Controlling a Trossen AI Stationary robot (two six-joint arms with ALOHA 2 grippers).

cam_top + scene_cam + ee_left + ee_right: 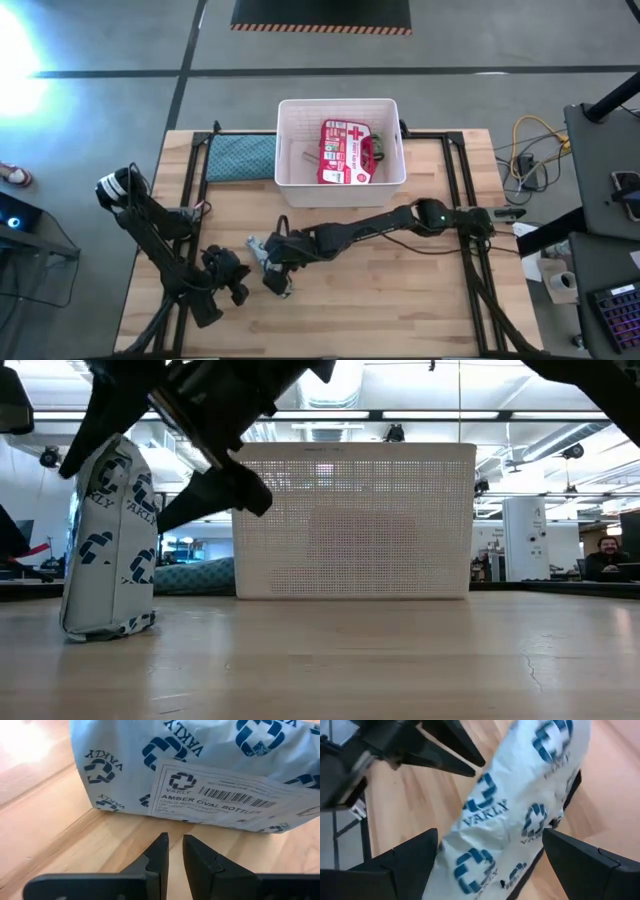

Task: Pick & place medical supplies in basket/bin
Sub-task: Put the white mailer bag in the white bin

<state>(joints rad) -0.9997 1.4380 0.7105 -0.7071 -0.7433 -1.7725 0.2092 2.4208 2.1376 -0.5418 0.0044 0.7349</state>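
White printed pack [515, 815] is gripped upright by the right gripper [268, 258]; the left gripper [172, 852], nearly closed and empty, is just beside.

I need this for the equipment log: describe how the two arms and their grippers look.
Both arms are dark, jointed and slim. The left arm has a white band near its base. The right arm carries a small green light. The left gripper has two black wedge-shaped fingers; the right gripper has broad black fingers.
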